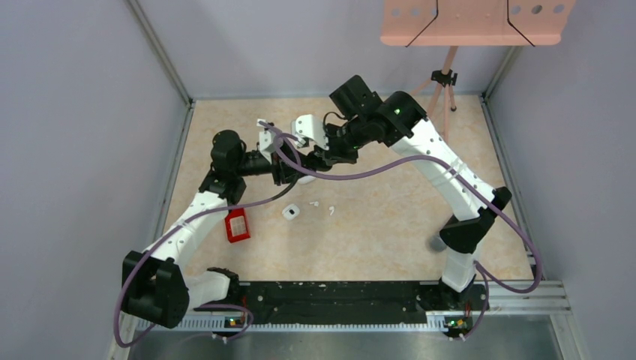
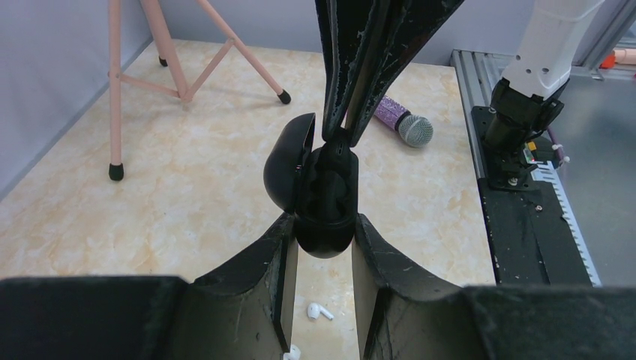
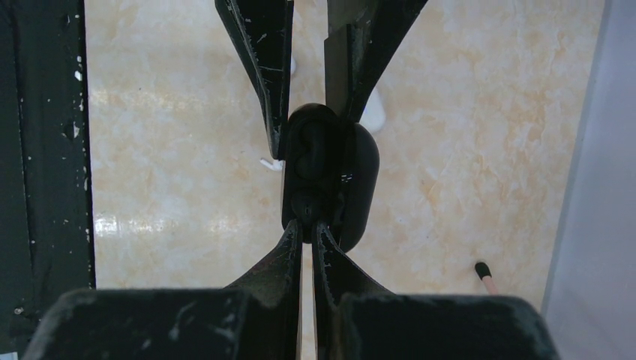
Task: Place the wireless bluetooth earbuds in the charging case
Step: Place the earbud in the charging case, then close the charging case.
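Observation:
My left gripper (image 1: 295,171) is shut on an open black charging case (image 2: 324,214), held above the table with its lid (image 2: 287,161) swung to the left. My right gripper (image 1: 319,158) comes from the far side, its fingers nearly together on a black earbud (image 2: 337,148) at the mouth of the case. In the right wrist view the right gripper (image 3: 307,225) touches the case (image 3: 358,180), and a black earbud (image 3: 311,146) sits in a well. Two white earbuds (image 1: 313,202) (image 1: 331,211) lie on the table below; both show in the left wrist view (image 2: 319,310).
A small white case (image 1: 291,212) lies by the white earbuds. A red item (image 1: 238,226) lies to the left. A purple microphone (image 2: 403,124) lies near the right arm's base. A pink tripod (image 1: 444,79) stands at the back right.

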Controlling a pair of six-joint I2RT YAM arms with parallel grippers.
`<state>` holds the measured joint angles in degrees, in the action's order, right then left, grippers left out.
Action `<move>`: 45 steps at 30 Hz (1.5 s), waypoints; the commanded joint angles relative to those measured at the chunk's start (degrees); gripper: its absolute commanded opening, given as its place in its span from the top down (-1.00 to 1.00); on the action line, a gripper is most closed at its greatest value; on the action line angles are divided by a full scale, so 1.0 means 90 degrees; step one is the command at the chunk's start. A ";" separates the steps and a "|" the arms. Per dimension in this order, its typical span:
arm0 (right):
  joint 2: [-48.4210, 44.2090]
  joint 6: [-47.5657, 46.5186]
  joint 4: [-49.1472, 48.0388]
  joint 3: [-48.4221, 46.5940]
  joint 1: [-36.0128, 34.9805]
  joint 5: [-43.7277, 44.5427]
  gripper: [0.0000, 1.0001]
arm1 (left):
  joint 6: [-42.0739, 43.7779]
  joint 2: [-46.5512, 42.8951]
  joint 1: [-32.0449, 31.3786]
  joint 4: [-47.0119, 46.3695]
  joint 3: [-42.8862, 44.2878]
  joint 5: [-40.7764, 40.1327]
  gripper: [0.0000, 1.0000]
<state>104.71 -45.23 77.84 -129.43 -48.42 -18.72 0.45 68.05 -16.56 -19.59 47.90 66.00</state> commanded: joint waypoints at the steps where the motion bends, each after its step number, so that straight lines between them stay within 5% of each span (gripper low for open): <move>1: 0.0041 -0.0062 -0.0193 0.0001 -0.0120 -0.0163 1.00 | -0.0370 0.0011 -0.0045 -0.0581 0.0215 -0.0087 1.00; 5: 0.0080 -0.0067 -0.0195 0.0015 -0.0118 -0.0181 0.99 | -0.0509 0.0009 -0.0045 -0.0711 0.0182 -0.0214 1.00; 16: -0.0618 0.0111 -0.0075 -0.0292 -0.0118 -0.0026 0.14 | -0.0269 0.0078 -0.0040 -0.0376 0.0158 -0.0279 1.00; 35: -0.0538 0.0903 -0.1364 0.0807 0.0152 -0.0665 -0.31 | -0.0222 0.0065 -0.0083 -0.0425 0.0352 -0.0061 1.00; 45: -0.0882 0.0914 -0.1531 0.1112 0.0165 -0.0629 -0.29 | -0.1121 0.0242 -0.0099 -0.0789 0.0408 -0.1494 1.00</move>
<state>100.36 -38.33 66.19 -121.23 -47.07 -23.09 -4.62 69.73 -17.32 -22.00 48.77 61.21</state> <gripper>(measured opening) 0.651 0.343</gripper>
